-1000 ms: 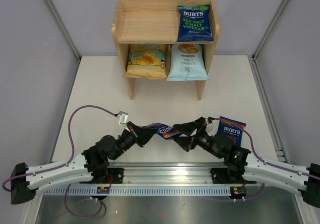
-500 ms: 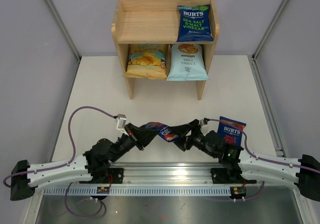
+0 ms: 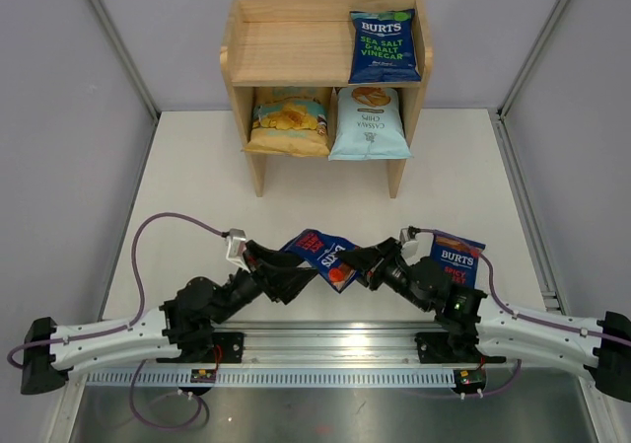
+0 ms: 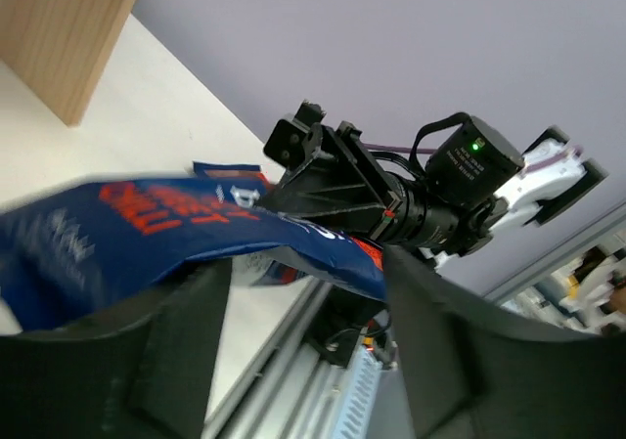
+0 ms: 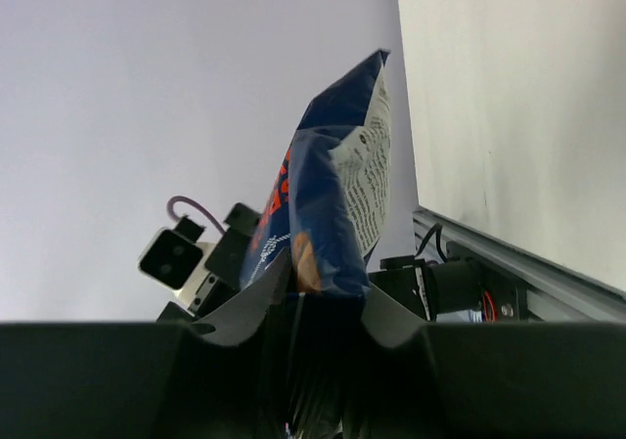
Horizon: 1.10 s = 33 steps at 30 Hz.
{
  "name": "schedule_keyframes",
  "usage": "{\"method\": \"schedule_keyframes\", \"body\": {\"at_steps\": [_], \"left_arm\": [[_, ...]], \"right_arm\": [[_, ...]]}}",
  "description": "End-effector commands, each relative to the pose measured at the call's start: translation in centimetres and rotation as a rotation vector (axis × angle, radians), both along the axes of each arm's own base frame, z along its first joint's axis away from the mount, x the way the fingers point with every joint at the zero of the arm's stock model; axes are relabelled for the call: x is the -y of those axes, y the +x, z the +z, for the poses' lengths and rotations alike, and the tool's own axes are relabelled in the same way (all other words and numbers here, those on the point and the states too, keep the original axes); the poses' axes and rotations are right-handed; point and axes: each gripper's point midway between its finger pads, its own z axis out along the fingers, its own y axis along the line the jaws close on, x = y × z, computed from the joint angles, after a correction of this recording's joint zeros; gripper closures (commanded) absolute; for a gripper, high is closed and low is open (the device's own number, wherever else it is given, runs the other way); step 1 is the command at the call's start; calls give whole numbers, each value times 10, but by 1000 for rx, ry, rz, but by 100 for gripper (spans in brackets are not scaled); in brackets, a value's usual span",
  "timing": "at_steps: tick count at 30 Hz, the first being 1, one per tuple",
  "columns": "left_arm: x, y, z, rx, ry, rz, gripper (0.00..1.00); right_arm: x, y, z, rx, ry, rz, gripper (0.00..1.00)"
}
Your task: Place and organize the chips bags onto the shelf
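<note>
A dark blue Burts chips bag (image 3: 320, 254) hangs above the table between the two arms. My right gripper (image 3: 361, 263) is shut on its right end; in the right wrist view the bag (image 5: 337, 195) stands pinched between the jaws of that gripper (image 5: 318, 297). My left gripper (image 3: 292, 277) stands open under the bag's left end. In the left wrist view its jaws (image 4: 303, 302) are spread wide with the bag (image 4: 176, 229) lying across above them. The wooden shelf (image 3: 286, 50) at the back holds a Burts bag (image 3: 384, 46) on top, with a yellow bag (image 3: 288, 119) and a cassava bag (image 3: 369, 122) below.
Another Burts bag (image 3: 457, 258) lies flat on the table beside the right arm. The left half of the shelf's upper tier is bare wood. Grey walls close in on both sides, and a metal rail (image 3: 335, 339) runs along the near edge.
My left gripper has opened and let go of the bag. My right gripper has shut on the bag's other end, and the bag now shows its face upward.
</note>
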Motion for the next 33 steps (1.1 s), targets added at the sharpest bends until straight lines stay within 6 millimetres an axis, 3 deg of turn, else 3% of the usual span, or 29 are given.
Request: {"method": "schedule_keyframes", "body": {"at_steps": [1, 4, 7, 12, 18, 19, 20, 26, 30, 31, 33], "left_arm": [[-14, 13, -11, -53, 12, 96, 27], [-24, 15, -11, -87, 4, 124, 9], [-37, 16, -9, -150, -31, 152, 1], [-55, 20, -11, -280, -58, 209, 1], [-51, 14, 6, -401, -127, 169, 1], [-50, 14, 3, -401, -111, 169, 1], [-50, 13, 14, -384, -124, 159, 1], [-43, 4, 40, -215, -139, 87, 1], [-45, -5, 59, -110, -212, 36, 11], [-45, -6, 56, -81, -200, 35, 21], [-50, -10, 64, -41, -226, 20, 30]], "right_arm": [[11, 7, 43, 156, 42, -68, 74], [19, 11, 50, 247, 19, -112, 77], [25, 15, 58, 352, -28, -145, 79], [25, 13, 77, 596, -141, -146, 82], [16, -8, 113, 863, -127, -77, 84], [15, -12, 118, 889, -120, -62, 83], [12, -14, 119, 902, -120, -47, 83], [3, -35, 140, 976, -57, 52, 84], [-2, -47, 147, 999, -34, 118, 84], [-3, -46, 143, 984, -51, 130, 84], [-2, -48, 141, 978, -66, 144, 84]]}}
